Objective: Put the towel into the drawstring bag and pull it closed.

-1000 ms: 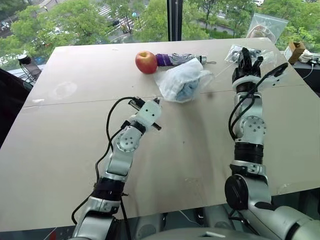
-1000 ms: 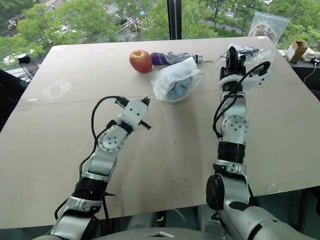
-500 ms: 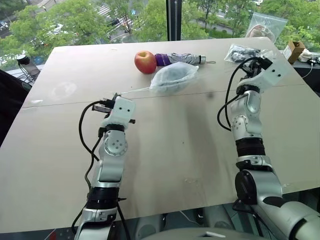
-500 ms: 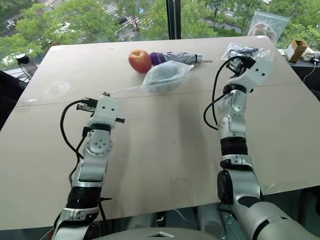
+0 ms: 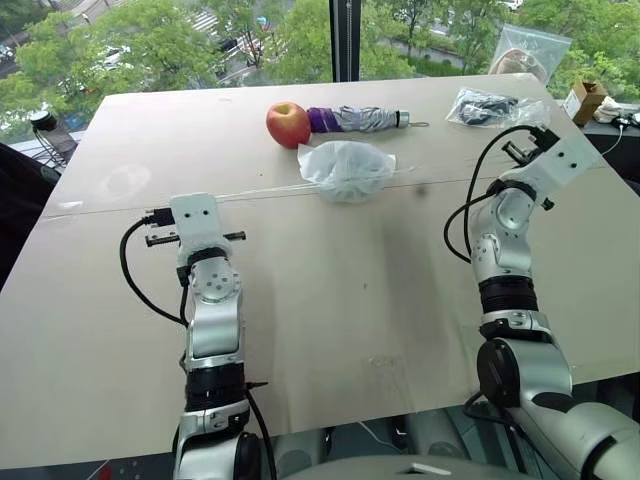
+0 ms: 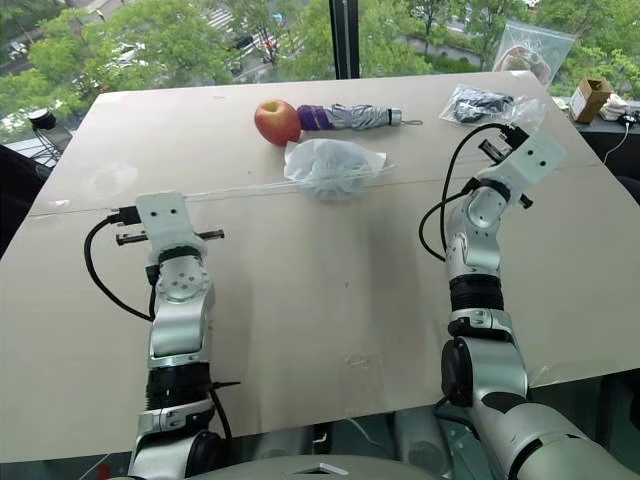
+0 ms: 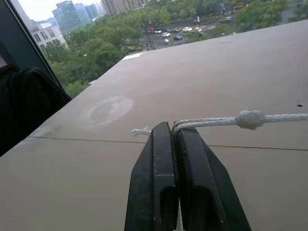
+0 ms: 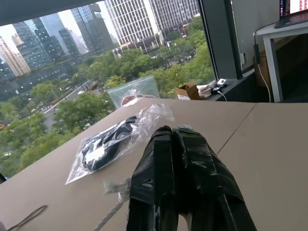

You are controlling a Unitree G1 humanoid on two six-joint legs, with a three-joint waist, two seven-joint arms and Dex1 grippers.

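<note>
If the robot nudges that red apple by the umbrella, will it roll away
Probably yes: the apple is round and sits free on the smooth table. The umbrella beside it may stop it on that side. It looks firm, not fragile.

Beige table (image 5: pixel 350 300) against large window (image 5: pixel 200 40); daylight, trees, city buildings outside.

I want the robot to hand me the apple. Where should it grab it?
Judging by its pose, grip the apple around its round middle, coming straight down from above. It sits stem-up, and the umbrella lies close on one side with the drawstring bag just in front, so sideways approaches look crowded. Fingers should close front-to-back.
</note>
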